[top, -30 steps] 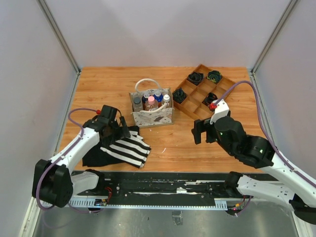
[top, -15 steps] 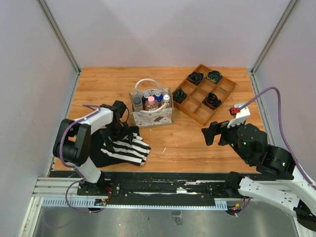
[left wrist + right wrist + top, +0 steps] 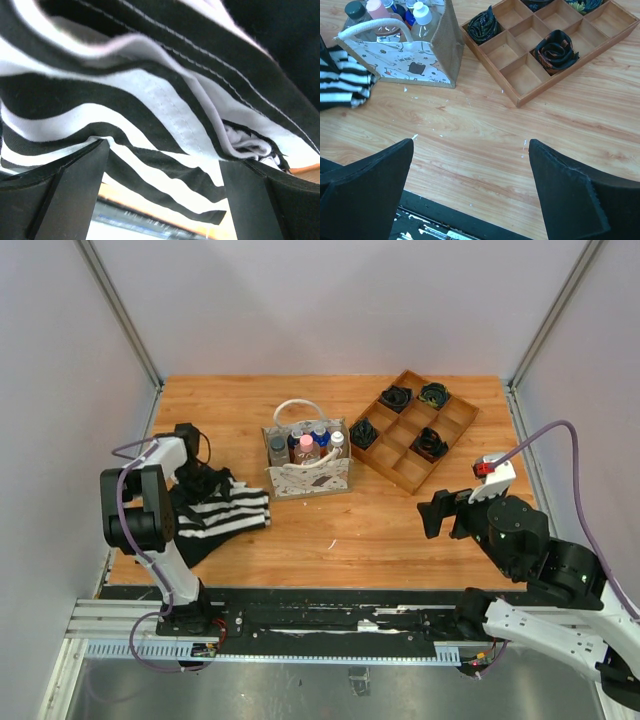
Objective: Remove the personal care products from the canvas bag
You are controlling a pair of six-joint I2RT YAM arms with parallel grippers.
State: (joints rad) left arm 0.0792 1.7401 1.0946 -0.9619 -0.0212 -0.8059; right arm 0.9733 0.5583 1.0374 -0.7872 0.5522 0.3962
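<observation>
The canvas bag (image 3: 310, 478) stands upright at mid table, cream with small dark prints and white loop handles. Several personal care products (image 3: 305, 446), small clear bottles with pink, blue, white and grey caps, stand inside it. In the right wrist view the canvas bag (image 3: 402, 59) and the bottles (image 3: 421, 14) sit at upper left. My left gripper (image 3: 205, 483) is left of the bag, down in a striped cloth (image 3: 225, 512). Its jaws are wide open in the left wrist view (image 3: 162, 167), with cloth (image 3: 150, 100) draped across them. My right gripper (image 3: 440, 515) hovers open and empty over bare wood (image 3: 470, 145).
A brown wooden compartment tray (image 3: 444, 451) lies right of the bag with dark coiled items (image 3: 428, 443) in some cells; it is also in the right wrist view (image 3: 570, 70). The striped cloth (image 3: 342, 85) touches the bag's left corner. Grey walls enclose the table.
My left arm has swung left, and the striped cloth has shifted left with it. My right arm has pulled back to the right, away from the bag.
</observation>
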